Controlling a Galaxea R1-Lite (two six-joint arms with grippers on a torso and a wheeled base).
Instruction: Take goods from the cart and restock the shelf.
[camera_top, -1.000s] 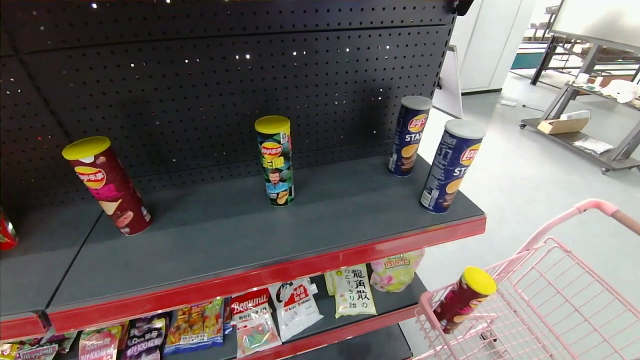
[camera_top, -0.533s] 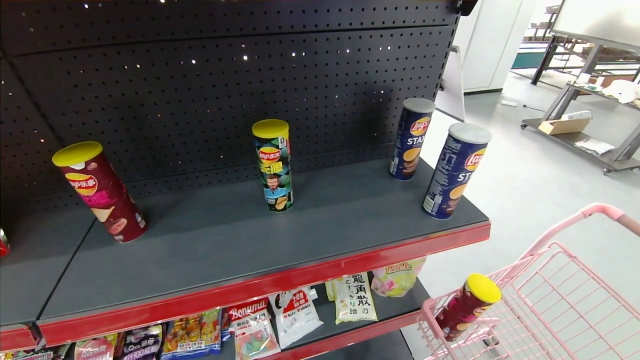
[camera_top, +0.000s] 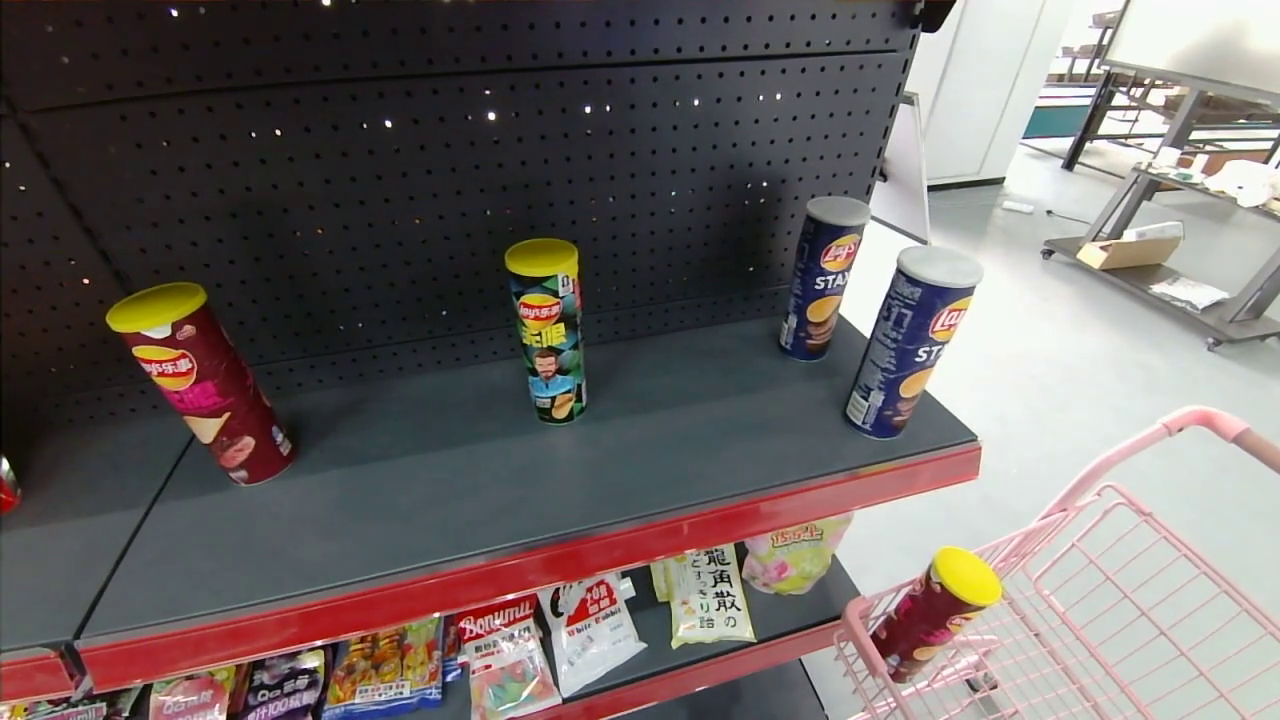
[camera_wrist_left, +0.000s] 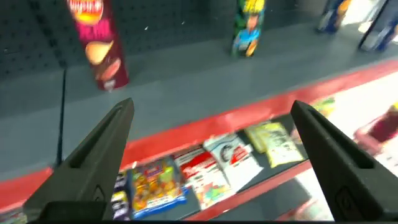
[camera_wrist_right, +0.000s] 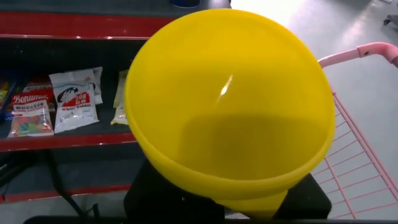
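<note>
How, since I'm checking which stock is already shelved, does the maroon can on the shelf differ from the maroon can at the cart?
The shelf can stands on its base on the grey shelf. The cart can leans tilted at the near corner of the pink cart. The shelf can is toward the shelf's left end, while the cart can sits lower, off the shelf's right end. Both have maroon bodies and yellow lids.

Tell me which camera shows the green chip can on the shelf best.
Head view: the green chip can stands whole and upright on the shelf. The left wrist view catches its lower part, top cut off. The right wrist view faces a large yellow object instead.
</note>
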